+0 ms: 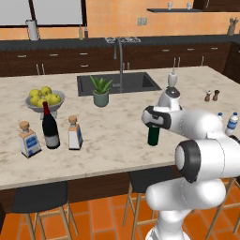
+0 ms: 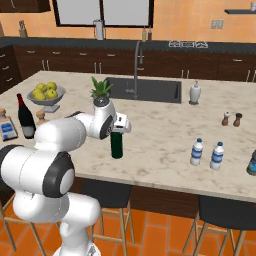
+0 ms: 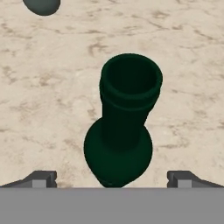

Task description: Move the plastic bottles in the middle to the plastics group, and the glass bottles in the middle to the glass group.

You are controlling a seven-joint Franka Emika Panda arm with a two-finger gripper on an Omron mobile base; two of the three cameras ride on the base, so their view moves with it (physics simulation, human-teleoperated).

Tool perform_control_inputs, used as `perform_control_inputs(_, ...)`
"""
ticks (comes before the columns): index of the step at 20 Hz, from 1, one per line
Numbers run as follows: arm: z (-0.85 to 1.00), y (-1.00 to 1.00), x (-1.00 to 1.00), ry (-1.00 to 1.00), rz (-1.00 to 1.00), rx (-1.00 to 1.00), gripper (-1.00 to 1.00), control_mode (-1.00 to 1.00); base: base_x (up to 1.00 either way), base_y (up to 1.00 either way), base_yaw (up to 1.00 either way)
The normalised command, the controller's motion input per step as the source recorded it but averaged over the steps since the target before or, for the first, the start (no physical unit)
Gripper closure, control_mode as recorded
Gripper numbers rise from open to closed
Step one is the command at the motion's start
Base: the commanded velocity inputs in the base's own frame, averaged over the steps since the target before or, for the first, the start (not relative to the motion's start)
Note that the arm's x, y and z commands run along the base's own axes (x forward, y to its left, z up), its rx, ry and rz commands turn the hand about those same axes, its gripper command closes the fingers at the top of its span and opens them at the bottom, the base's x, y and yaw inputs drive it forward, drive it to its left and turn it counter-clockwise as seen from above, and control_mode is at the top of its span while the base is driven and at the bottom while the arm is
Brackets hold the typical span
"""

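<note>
A dark green slim-necked glass bottle [image 1: 153, 137] [image 2: 117, 145] stands upright in the middle of the marble island. My gripper [image 1: 153, 126] [image 2: 117, 130] [image 3: 112, 179] hangs open and tilted on the near side of its neck; the hand view looks down into the bottle's mouth [image 3: 131, 78], with a fingertip wide to each side and not touching. The glass group stands at the left: a red-topped wine bottle [image 1: 49, 127] [image 2: 25, 118] and two squat blue-labelled bottles [image 1: 29, 140] [image 1: 74, 134]. The plastics group, two water bottles [image 2: 197, 152] [image 2: 217, 156], stands at the right. No plastic bottle in the middle is in view.
A fruit bowl [image 1: 33, 105] sits behind the glass group, and a potted plant [image 1: 101, 92] stands by the sink [image 1: 136, 82]. Salt and pepper shakers [image 2: 232, 119] and a soap dispenser [image 2: 195, 93] stand farther back on the right. A dark bottle [image 2: 252, 163] is at the right edge.
</note>
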Motion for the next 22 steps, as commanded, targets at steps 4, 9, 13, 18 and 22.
perform_control_inputs(4, -0.09, 0.0, 0.09, 0.0, 0.0, 0.0, -1.0, -1.0, 0.0, 0.0, 0.0)
perform_control_inputs(9, -0.1, 0.0, 0.04, 0.0, 0.0, 0.0, -1.0, -1.0, 0.0, 0.0, 0.0)
perform_control_inputs(13, -0.02, 0.0, 0.04, 0.0, 0.0, 0.0, -1.0, -1.0, 0.0, 0.0, 0.0)
perform_control_inputs(18, 0.0, 0.0, 0.11, 0.0, 0.0, 0.0, -1.0, -1.0, 0.0, 0.0, 0.0)
perform_control_inputs(22, -0.06, 0.0, 0.19, -0.02, 0.0, 0.0, -1.0, -1.0, 0.0, 0.0, 0.0)
